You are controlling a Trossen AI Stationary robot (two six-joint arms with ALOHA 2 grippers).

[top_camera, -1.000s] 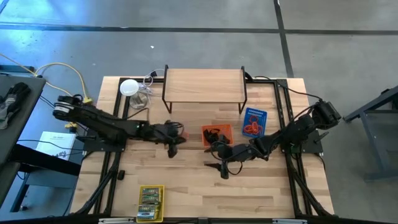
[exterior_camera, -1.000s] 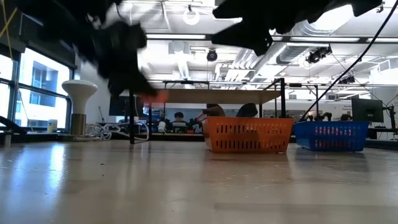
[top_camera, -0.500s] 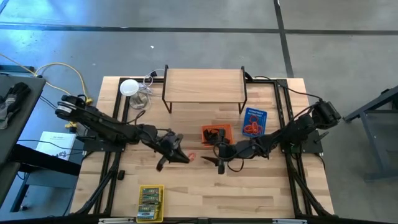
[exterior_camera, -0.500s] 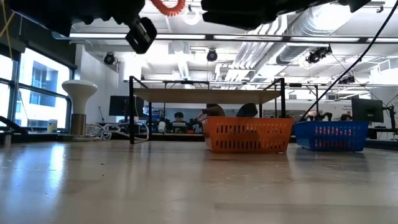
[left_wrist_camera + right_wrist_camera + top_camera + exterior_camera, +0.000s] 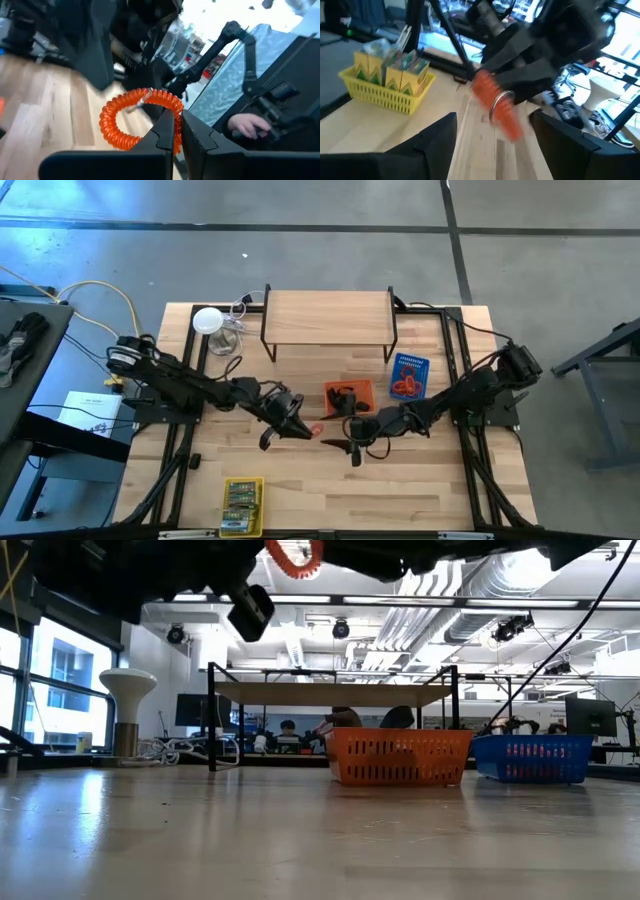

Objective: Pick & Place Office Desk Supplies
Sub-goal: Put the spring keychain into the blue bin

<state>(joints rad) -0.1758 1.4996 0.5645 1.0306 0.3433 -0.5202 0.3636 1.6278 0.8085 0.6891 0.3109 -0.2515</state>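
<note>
Mid-table, left claw (image 5: 300, 429) carried red band (image 5: 316, 429) nearer right claw (image 5: 341, 446)

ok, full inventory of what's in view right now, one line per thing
Red coiled band: one, held in the left gripper, above the table middle.
Orange basket: one, table centre, dark items inside.
Blue basket: one, right of the orange one, red items inside.
Yellow basket: one, near front edge, yellow-green packs inside.
Wooden shelf: one, light wood on black legs, at the back.
White disc: one, back left.
Table: one, light wood.
Left gripper: shut on the band, facing the right gripper.
Right gripper: open, just short of the band.
</note>
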